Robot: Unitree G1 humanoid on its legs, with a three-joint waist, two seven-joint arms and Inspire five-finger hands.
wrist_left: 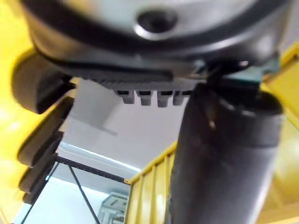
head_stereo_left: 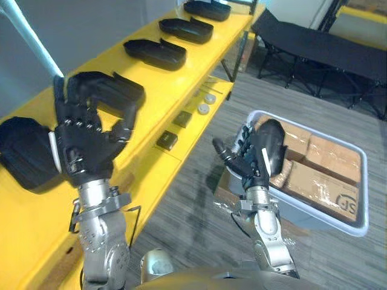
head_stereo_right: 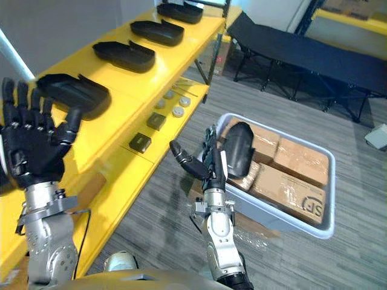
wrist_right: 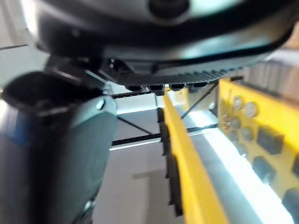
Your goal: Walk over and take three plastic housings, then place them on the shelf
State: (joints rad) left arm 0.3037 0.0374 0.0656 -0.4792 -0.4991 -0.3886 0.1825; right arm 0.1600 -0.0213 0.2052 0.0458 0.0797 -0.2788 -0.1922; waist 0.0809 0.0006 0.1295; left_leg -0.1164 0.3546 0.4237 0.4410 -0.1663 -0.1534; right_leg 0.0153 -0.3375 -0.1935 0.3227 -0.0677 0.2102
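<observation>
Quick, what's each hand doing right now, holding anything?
Left hand: open, empty, by the yellow shelf.
Right hand: open, empty, beside the black housing in the bin.

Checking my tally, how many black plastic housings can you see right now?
6. Five on the yellow shelf: farthest, second, third, fourth, nearest. Sixth housing in the grey bin, where boxes may hide more.

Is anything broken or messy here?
Nothing stands out. The black housings lie in a tidy row on the yellow shelf, and one more housing rests on boxes in the bin.
</observation>
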